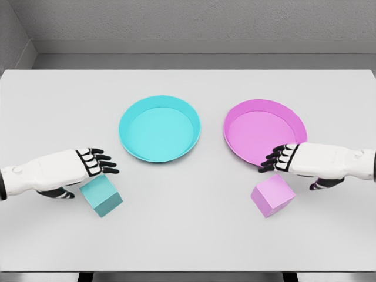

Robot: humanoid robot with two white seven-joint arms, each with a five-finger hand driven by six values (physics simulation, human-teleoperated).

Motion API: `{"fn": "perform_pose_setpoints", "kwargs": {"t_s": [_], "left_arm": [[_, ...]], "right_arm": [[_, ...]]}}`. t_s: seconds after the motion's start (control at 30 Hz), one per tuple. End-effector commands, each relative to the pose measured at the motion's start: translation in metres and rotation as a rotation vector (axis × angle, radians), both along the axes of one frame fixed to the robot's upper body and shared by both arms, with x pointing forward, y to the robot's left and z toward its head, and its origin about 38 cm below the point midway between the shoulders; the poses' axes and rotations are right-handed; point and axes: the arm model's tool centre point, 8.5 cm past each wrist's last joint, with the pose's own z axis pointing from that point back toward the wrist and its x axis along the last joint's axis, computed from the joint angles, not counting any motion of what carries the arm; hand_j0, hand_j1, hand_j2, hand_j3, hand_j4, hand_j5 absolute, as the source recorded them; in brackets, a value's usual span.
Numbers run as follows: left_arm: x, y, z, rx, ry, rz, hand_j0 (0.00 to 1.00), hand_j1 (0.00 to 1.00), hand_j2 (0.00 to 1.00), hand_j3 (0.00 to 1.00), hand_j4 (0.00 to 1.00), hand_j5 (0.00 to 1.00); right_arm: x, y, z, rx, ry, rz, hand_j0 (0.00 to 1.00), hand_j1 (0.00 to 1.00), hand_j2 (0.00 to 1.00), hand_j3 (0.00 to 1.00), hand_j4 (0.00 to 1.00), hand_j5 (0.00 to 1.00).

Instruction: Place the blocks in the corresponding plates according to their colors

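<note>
Two blocks are seen on the near half of the white worktop [188,247], a teal block [101,197] on the left and a pink block [272,196] on the right, neither yet placed. The left hand [91,164] is held just above and behind the teal block, fingers loosely spread and gripping nothing. The right hand [281,158] is poised likewise over the pink block, fingers relaxed and empty, overlapping the near rim of the pink plate [264,130]. The teal plate [160,128] lies farther back. Each block sits below and slightly inward of its nearer hand, so a short descent is judged to be needed.
</note>
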Motion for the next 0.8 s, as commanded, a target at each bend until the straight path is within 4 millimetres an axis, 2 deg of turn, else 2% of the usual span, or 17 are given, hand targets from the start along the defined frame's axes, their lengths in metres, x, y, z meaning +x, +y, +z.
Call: {"fn": "perform_pose_setpoints", "kwargs": {"t_s": [0.0, 0.17, 0.5, 0.63, 0.77], "left_arm": [[-0.002, -0.005, -0.004, -0.016, 0.013, -0.007, 1.0, 1.0, 1.0, 1.0, 1.0, 1.0], [-0.003, -0.009, -0.007, -0.029, 0.021, -0.013, 1.0, 1.0, 1.0, 1.0, 1.0, 1.0], [-0.009, -0.024, -0.022, -0.039, 0.062, -0.044, 1.0, 1.0, 1.0, 1.0, 1.0, 1.0], [-0.011, -0.024, -0.027, -0.013, 0.083, -0.052, 1.0, 1.0, 1.0, 1.0, 1.0, 1.0], [-0.01, -0.024, -0.026, -0.014, 0.08, -0.052, 1.0, 1.0, 1.0, 1.0, 1.0, 1.0]], "right_arm": [[-0.001, 0.002, -0.004, 0.003, 0.016, 0.003, 1.0, 1.0, 1.0, 1.0, 1.0, 1.0], [0.003, 0.02, -0.006, -0.014, 0.029, 0.058, 1.0, 1.0, 1.0, 1.0, 1.0, 1.0], [0.002, 0.021, -0.01, -0.046, 0.05, 0.069, 1.0, 1.0, 1.0, 1.0, 1.0, 1.0], [0.006, 0.031, -0.007, -0.034, 0.037, 0.091, 1.0, 1.0, 1.0, 1.0, 1.0, 1.0], [0.003, 0.036, -0.015, -0.035, 0.061, 0.109, 1.0, 1.0, 1.0, 1.0, 1.0, 1.0]]}}
